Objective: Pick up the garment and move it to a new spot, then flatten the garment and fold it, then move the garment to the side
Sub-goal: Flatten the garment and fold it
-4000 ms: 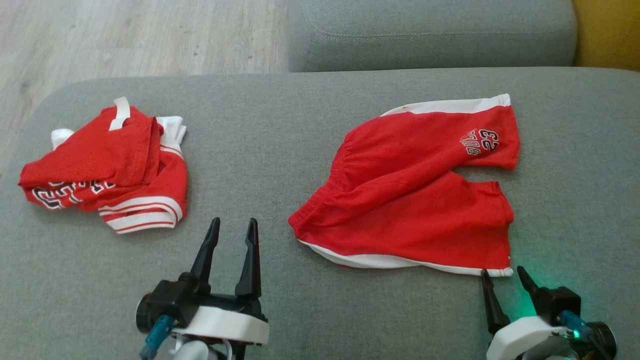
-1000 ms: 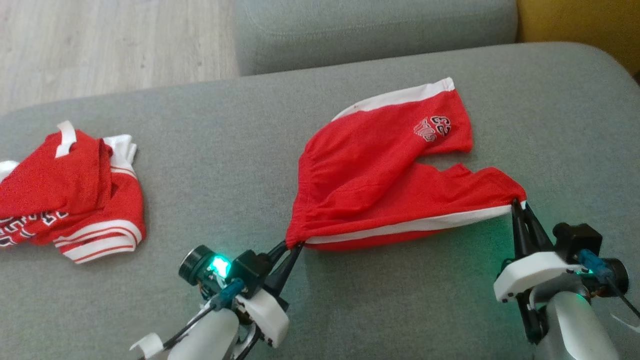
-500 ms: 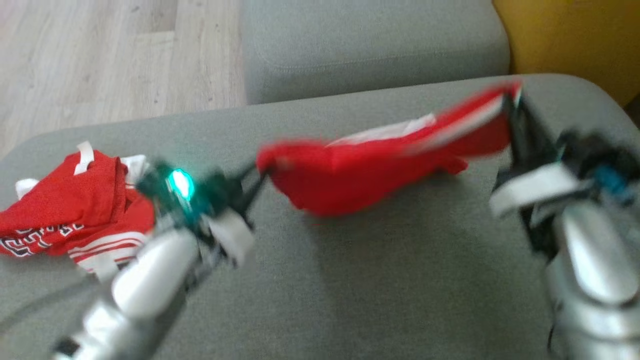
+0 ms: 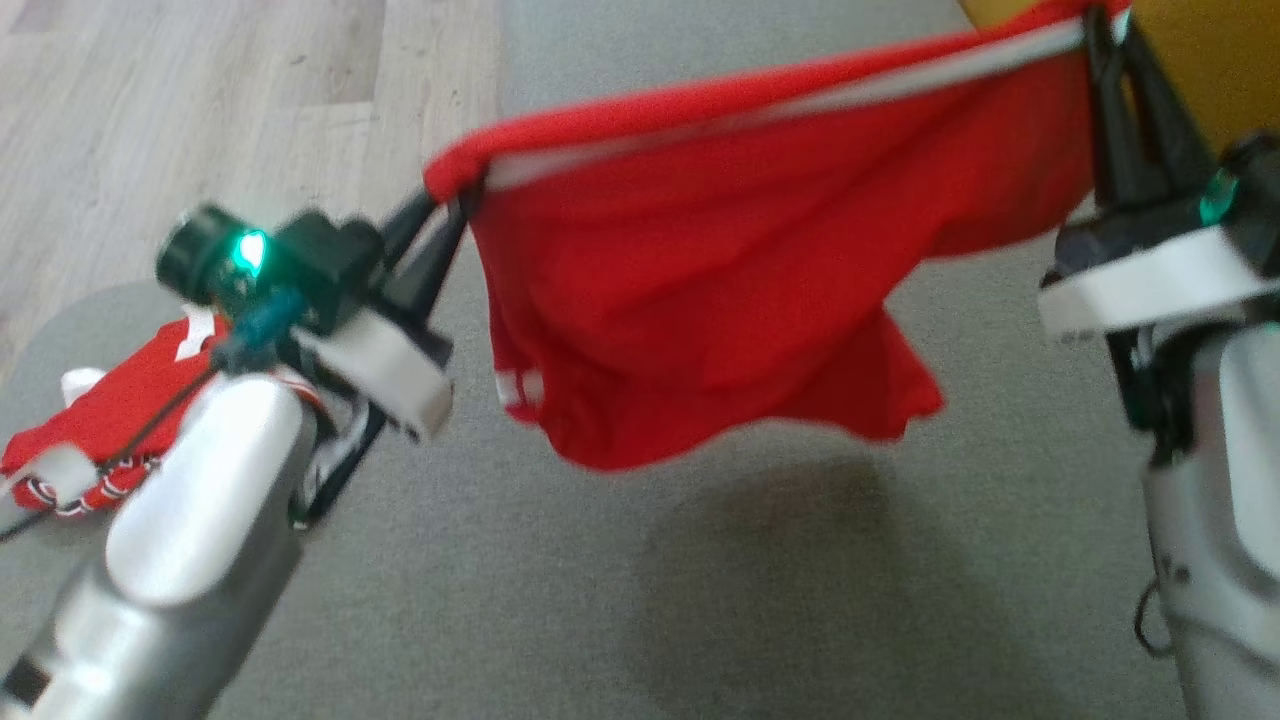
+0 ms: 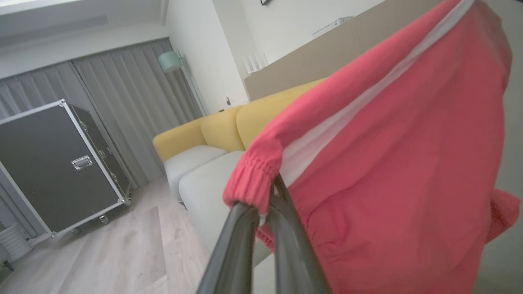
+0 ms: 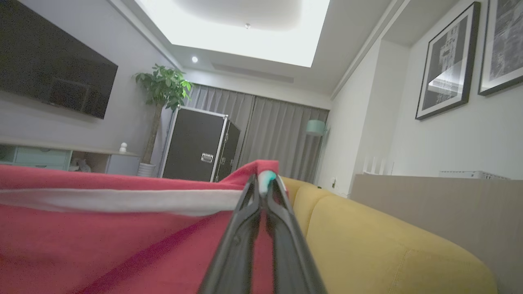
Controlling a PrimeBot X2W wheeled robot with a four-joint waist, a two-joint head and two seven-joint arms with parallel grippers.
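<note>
The garment [image 4: 720, 270], red shorts with a white side stripe, hangs in the air above the grey cushion [image 4: 700, 600], stretched between both grippers. My left gripper [image 4: 455, 200] is shut on its left corner at the elastic waistband [image 5: 253, 179]. At the upper right my right gripper [image 4: 1100, 25] is shut on the other corner of the striped edge [image 6: 122, 200]. The loose cloth [image 5: 408, 171] sags below the taut top edge and casts a shadow on the cushion.
A second red and white garment [image 4: 90, 430] lies crumpled at the cushion's left end, partly behind my left forearm. Wood floor [image 4: 200, 100] lies beyond the cushion on the left. A yellow sofa [image 6: 388, 245] stands at the right, a black flight case [image 5: 57, 163] farther off.
Both grippers have risen with the shorts, lifting them off the cushion until they hang spread out. The head camera has shifted too.
</note>
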